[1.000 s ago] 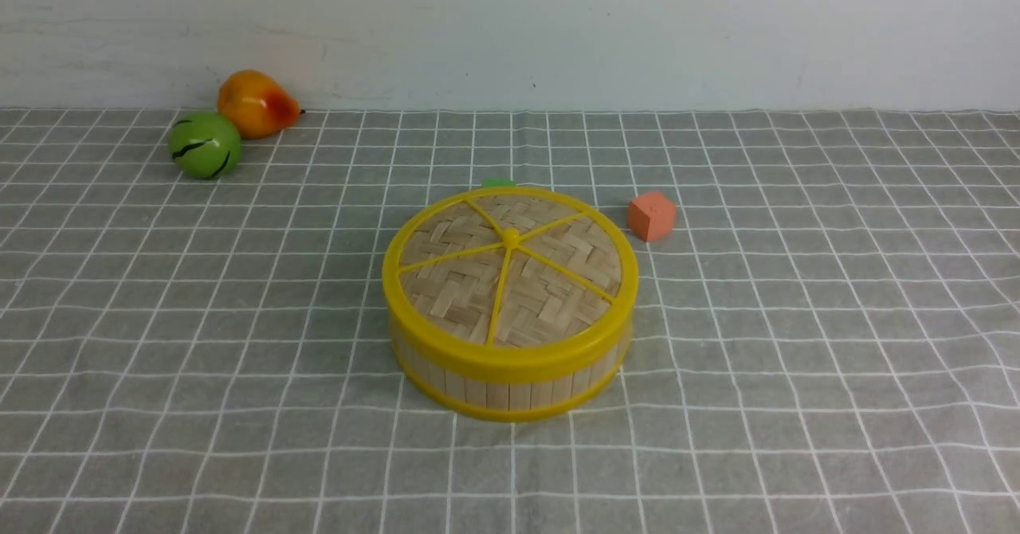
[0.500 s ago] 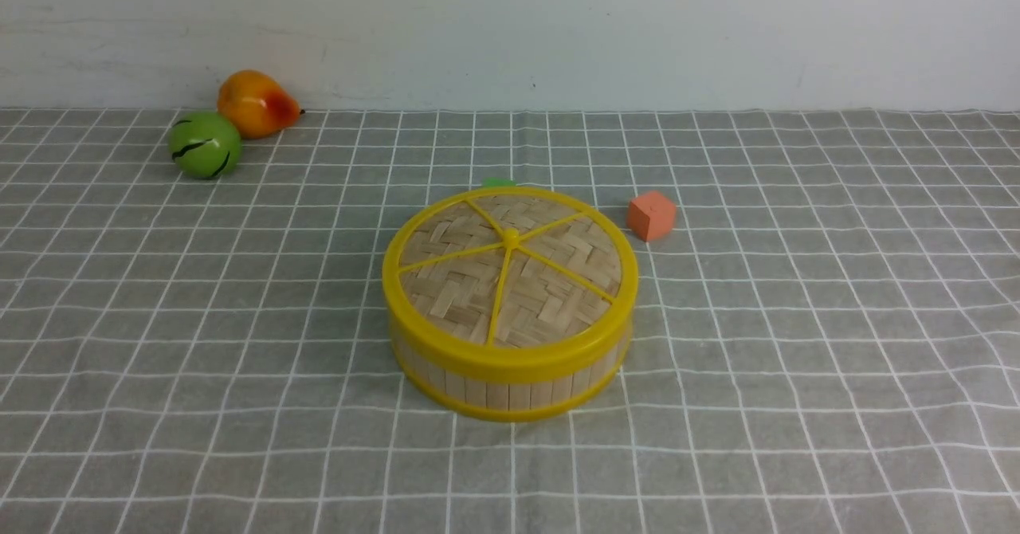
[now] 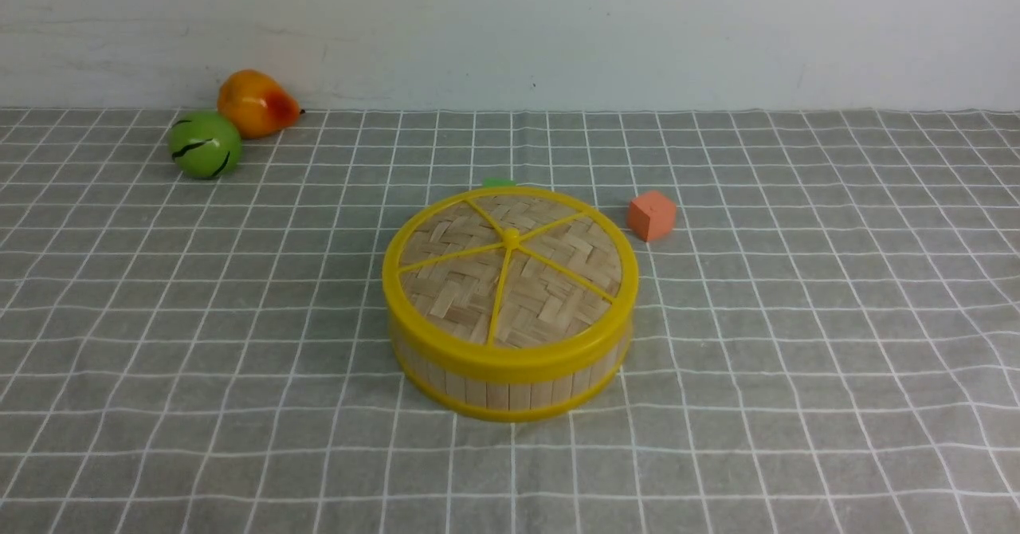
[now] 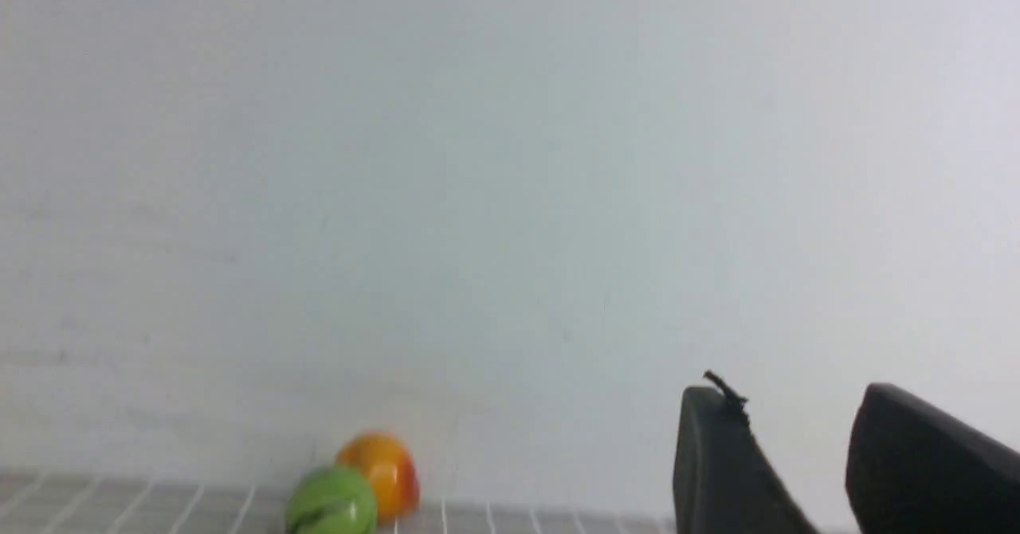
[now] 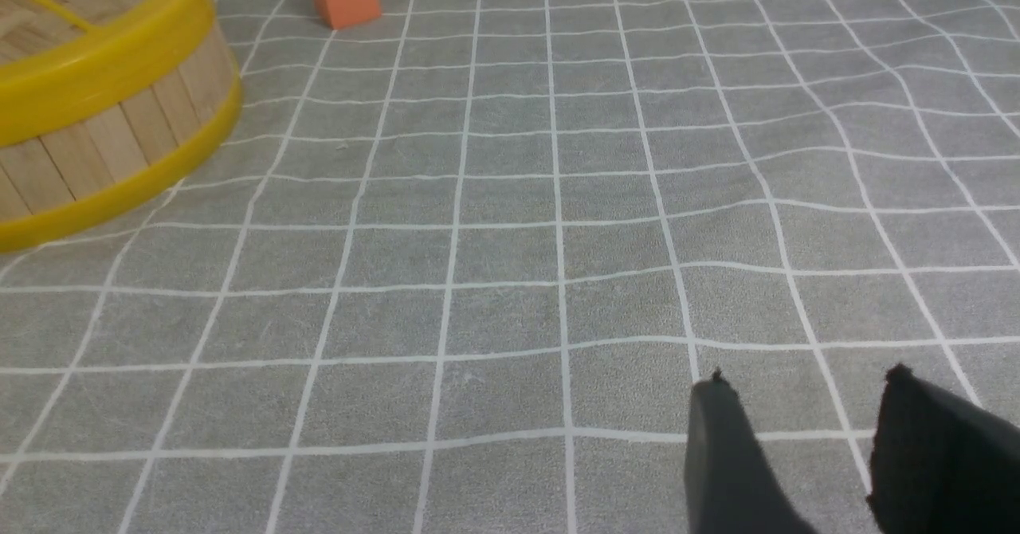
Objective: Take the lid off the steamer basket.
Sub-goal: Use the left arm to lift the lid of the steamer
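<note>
Looks the same in the front view as a second earlier, with the woven lid point(image 3: 454, 279) still seated on the steamer basket point(image 3: 508, 395) at the middle of the gridded tabletop point(image 3: 797, 406). In the wrist views, shows the left gripper point(image 4: 789, 390) and right gripper point(image 5: 808, 376) open, fingers apart.

yellow-rimmed lid point(image 3: 511, 279), green-and-black ball point(image 3: 205, 145), orange-red pear point(image 3: 255, 104)
</note>
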